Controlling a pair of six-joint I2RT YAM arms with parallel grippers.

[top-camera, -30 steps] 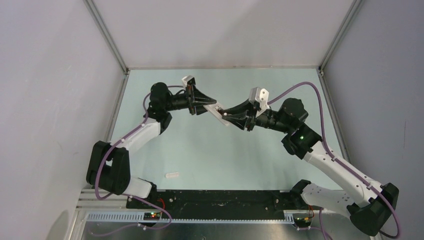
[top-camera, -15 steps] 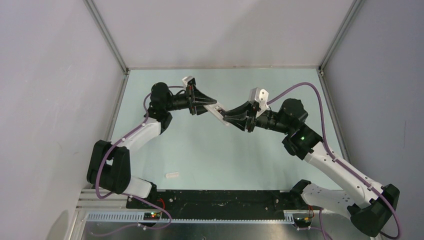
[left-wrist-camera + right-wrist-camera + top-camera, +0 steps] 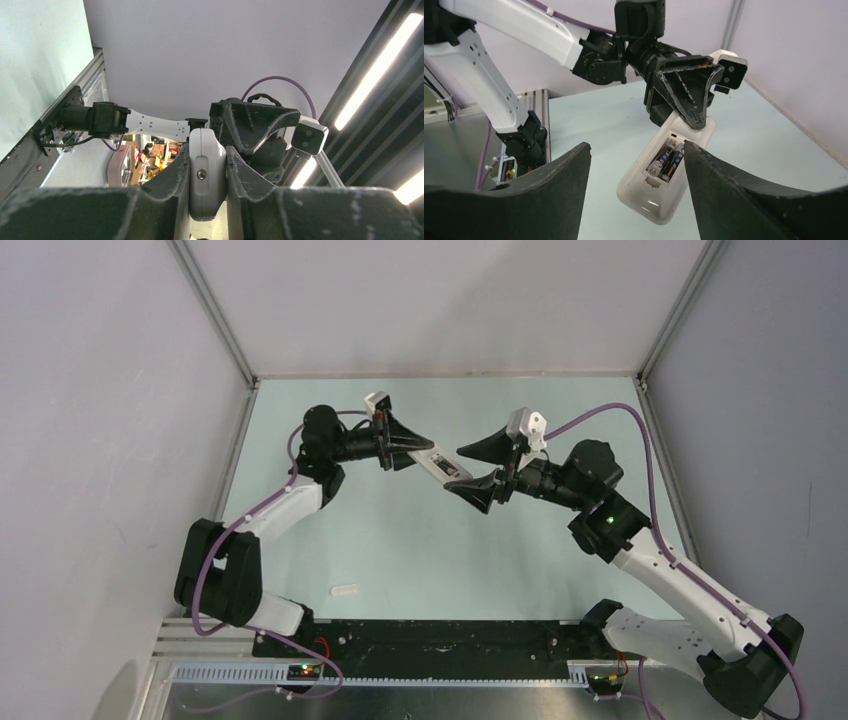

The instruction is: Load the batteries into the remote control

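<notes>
The left gripper [image 3: 415, 452] is clamped tight on one end of the remote control [image 3: 442, 464]. It holds the white handset out over the table [image 3: 400, 540], a little toward 12 o'clock from the table's centre in the overhead view. The remote's free end points toward 4 o'clock.

In the left wrist view, the two dark fingers [image 3: 172, 176] press against the handset's broad faces, with the white body [image 3: 205, 172] squeezed between them.

The right gripper [image 3: 468, 472] comes in from 3 o'clock with its jaws spread wide and nothing in its grasp. One finger lies on the 12 o'clock side of the remote's free end and the other on the 6 o'clock side.

From the right wrist camera, the left finger stands apart from the handset [image 3: 651, 202] and the right one overlaps its edge. The handset's back faces that camera with the recess uncovered. The batteries [image 3: 667, 161] lie side by side inside the recess, lengthwise along the remote.

A small white cover strip [image 3: 344, 591] lies flat on the table at about 7 o'clock, well apart from both grippers.
</notes>
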